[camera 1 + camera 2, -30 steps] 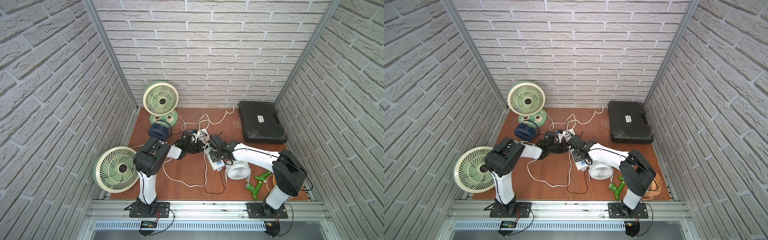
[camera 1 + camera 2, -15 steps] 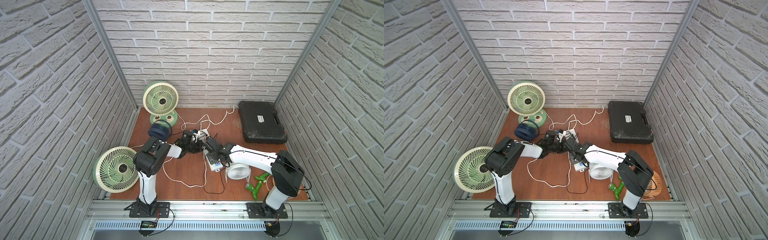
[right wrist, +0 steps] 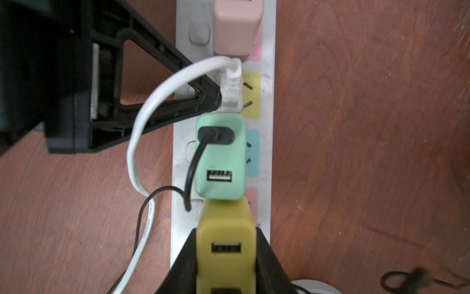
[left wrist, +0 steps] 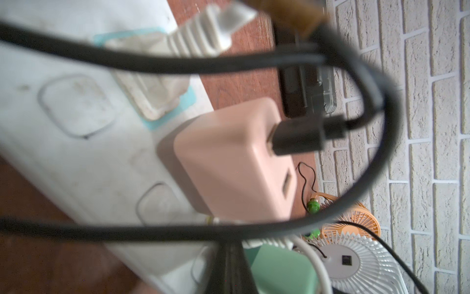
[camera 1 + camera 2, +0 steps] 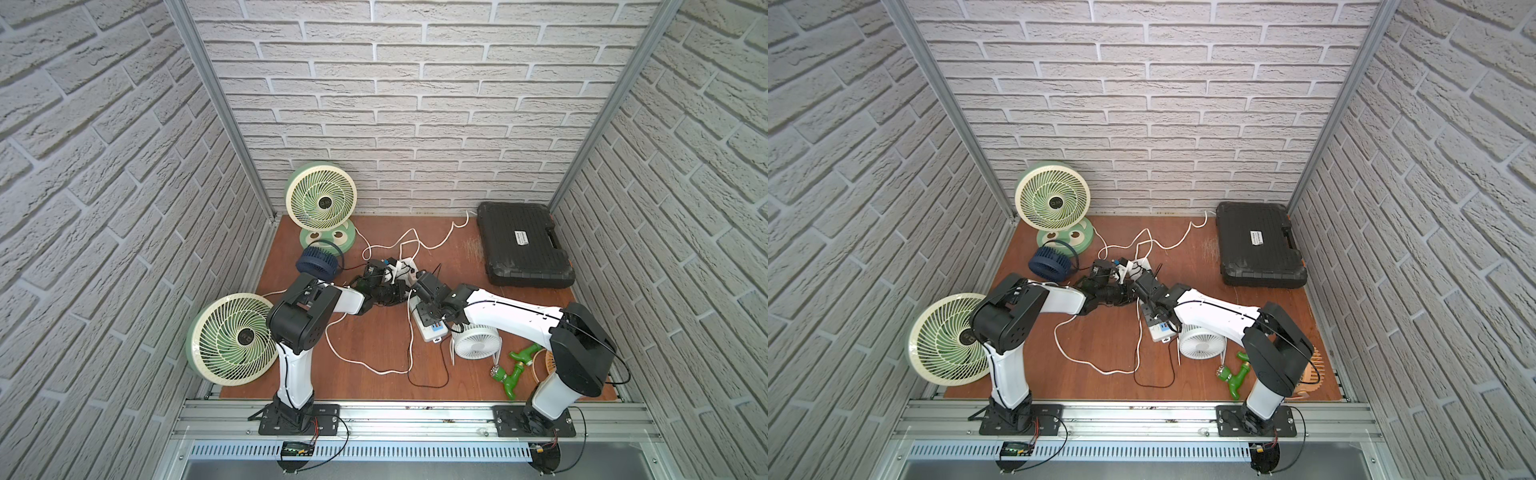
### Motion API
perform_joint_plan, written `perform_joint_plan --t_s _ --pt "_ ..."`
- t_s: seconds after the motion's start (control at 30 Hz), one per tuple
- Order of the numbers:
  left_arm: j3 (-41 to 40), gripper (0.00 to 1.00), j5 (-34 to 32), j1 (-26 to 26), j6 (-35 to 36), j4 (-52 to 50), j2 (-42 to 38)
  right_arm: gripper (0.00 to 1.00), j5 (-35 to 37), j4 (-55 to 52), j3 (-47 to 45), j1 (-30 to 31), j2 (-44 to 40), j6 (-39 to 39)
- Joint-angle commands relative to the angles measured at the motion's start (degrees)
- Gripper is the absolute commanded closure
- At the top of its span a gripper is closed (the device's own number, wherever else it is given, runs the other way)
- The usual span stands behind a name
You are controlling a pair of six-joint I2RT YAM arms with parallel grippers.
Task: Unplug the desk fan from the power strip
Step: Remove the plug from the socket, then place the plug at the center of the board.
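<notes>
In a top view you are seeing the black case [image 5: 523,245] lying shut, its contents hidden, at 2 o'clock from the power strip [image 5: 432,328], which is lying mid-table.

In the right wrist view the right gripper [image 3: 225,233] is clamping the yellow adapter [image 3: 225,216] plugged into the strip. The left gripper [image 3: 208,100], fully closed, is touching the strip beside the white plug [image 3: 231,89].

In the left wrist view the strip [image 4: 76,152] is showing very near and blurred, carrying a pink adapter [image 4: 229,157].

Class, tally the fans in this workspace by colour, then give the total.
Green-and-cream fans: 2
Navy fan: 1
White fan: 1
Orange fan, half hidden behind the right arm in both top views: 1
Total: 5
</notes>
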Motion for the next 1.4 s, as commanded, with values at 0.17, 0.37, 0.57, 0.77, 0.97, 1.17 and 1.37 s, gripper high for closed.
perform_joint_plan --t_s 0.17,0.37,0.57,0.77,0.97,1.17,1.37 --pt "0.09 1.0 -2.87 -0.27 1.32 -6.66 1.54 0.87 0.13 2.52 0.04 -1.43 -4.88 0.7" --pt "0.31 1.0 -2.76 -0.3 1.31 -6.95 1.2 0.87 -2.33 2.27 0.02 -2.61 -6.53 -0.21" --pt "0.05 1.0 -2.74 -0.26 1.32 -7.16 -0.05 0.87 -3.99 1.44 -0.16 -6.84 -11.04 -1.77" --pt "-0.27 1.0 -2.74 -0.11 1.63 -7.05 -0.67 0.87 -6.41 -0.57 0.02 -16.06 -15.19 -4.3" --pt "-0.67 1.0 -2.74 0.09 1.5 -6.78 -0.96 0.87 -4.12 -3.66 -1.9 -26.27 -18.71 -3.91" --pt "-0.98 1.0 -2.52 0.45 1.54 -6.54 -1.04 0.86 -6.96 -3.74 -7.73 -38.44 -20.5 -1.57" --pt "-1.15 1.0 -2.3 0.76 1.49 -6.38 -1.51 0.86 -14.93 -1.62 -12.56 -47.98 -17.66 -1.59"
